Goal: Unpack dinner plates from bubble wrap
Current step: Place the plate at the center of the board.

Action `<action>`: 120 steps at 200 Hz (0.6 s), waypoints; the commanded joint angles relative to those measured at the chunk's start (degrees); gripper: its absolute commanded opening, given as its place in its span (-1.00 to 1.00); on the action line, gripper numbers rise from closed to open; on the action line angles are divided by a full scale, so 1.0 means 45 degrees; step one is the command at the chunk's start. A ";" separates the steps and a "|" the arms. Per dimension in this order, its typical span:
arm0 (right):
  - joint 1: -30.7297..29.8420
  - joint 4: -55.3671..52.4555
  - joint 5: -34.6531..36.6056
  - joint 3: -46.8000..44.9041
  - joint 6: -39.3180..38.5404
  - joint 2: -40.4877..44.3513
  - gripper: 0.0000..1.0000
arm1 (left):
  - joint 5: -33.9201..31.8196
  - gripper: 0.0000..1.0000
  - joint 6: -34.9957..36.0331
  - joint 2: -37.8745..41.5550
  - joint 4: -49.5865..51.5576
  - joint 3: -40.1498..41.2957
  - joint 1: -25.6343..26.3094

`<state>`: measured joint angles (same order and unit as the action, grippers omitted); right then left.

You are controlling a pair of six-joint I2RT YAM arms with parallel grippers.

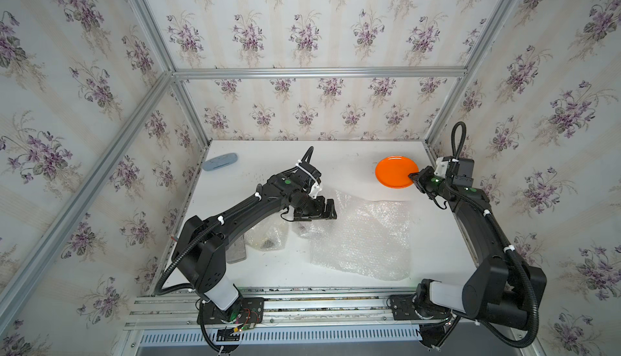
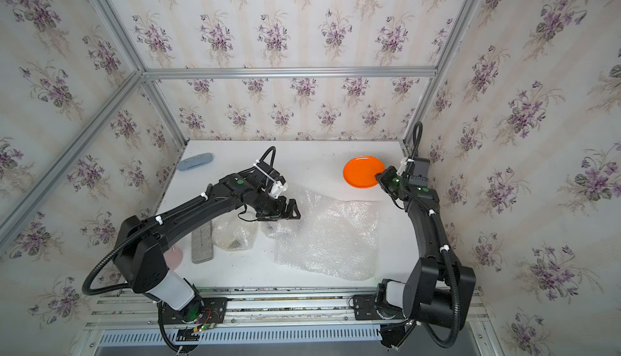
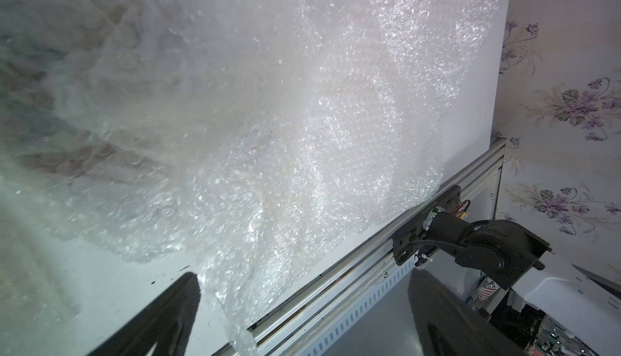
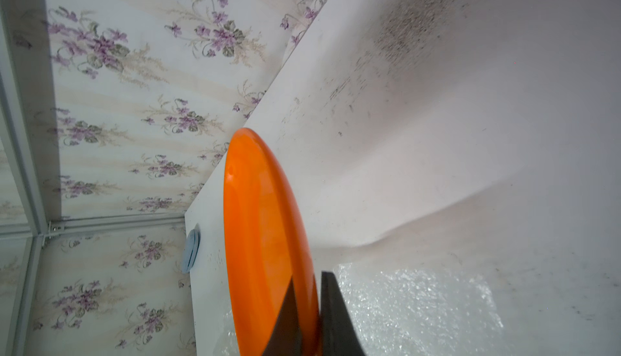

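The plain orange dinner plate (image 1: 393,174) (image 2: 361,171) (image 4: 265,230) is near the table's back right corner. My right gripper (image 1: 414,177) (image 2: 379,178) (image 4: 309,310) is shut on its right rim. A large sheet of bubble wrap (image 1: 363,236) (image 2: 329,236) (image 3: 268,119) (image 4: 420,304) lies spread over the middle of the table. My left gripper (image 1: 317,210) (image 2: 284,210) (image 3: 302,304) hangs over the sheet's left edge, jaws wide open, holding nothing. A smaller crumpled bundle of bubble wrap (image 1: 265,236) (image 2: 235,233) with something dark inside lies under the left arm. No other plates show plainly.
A pale blue oval object (image 1: 220,161) (image 2: 195,161) (image 4: 191,250) lies at the back left. A grey flat slab (image 1: 237,252) (image 2: 202,241) sits beside the left arm, and a pinkish disc (image 2: 173,257) peeks from behind it. A metal rail (image 1: 302,304) runs along the front.
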<state>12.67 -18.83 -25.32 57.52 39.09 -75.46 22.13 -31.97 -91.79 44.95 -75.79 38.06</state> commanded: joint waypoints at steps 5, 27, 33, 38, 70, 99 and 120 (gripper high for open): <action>0.0467 0.1071 0.0400 -0.0121 0.0817 -0.0628 -0.91 | 0.0009 0.99 0.0457 0.0771 0.0380 0.0655 -0.0249; 0.0942 0.1623 0.0610 -0.0285 0.0903 -0.1429 -0.91 | -0.0043 0.99 0.0485 0.1350 0.0499 0.1347 -0.0390; 0.1038 0.1905 0.0603 -0.0400 0.0922 -0.1601 -0.91 | -0.0111 0.99 0.0431 0.1536 0.0498 0.1556 -0.0419; 0.1127 0.2126 0.0617 -0.0471 0.0941 -0.1766 -0.91 | -0.0165 0.99 0.0353 0.1693 0.0500 0.1730 -0.0422; 0.1758 0.2985 0.0666 -0.0853 0.0942 -0.2679 -0.91 | -0.0323 0.99 0.0094 0.2739 0.0508 0.2595 -0.0451; 0.2313 0.3620 0.0621 -0.1206 0.0885 -0.3388 -0.91 | -0.0360 0.99 0.0023 0.3347 0.0509 0.3343 -0.0548; 0.2536 0.3865 0.0600 -0.1430 0.0779 -0.3857 -0.91 | -0.0331 0.99 0.0003 0.3633 0.0616 0.3723 -0.0684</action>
<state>23.35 -5.61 -22.61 51.75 42.22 -90.96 21.02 -31.62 -76.58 46.74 -60.27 35.57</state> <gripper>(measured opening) 0.088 0.993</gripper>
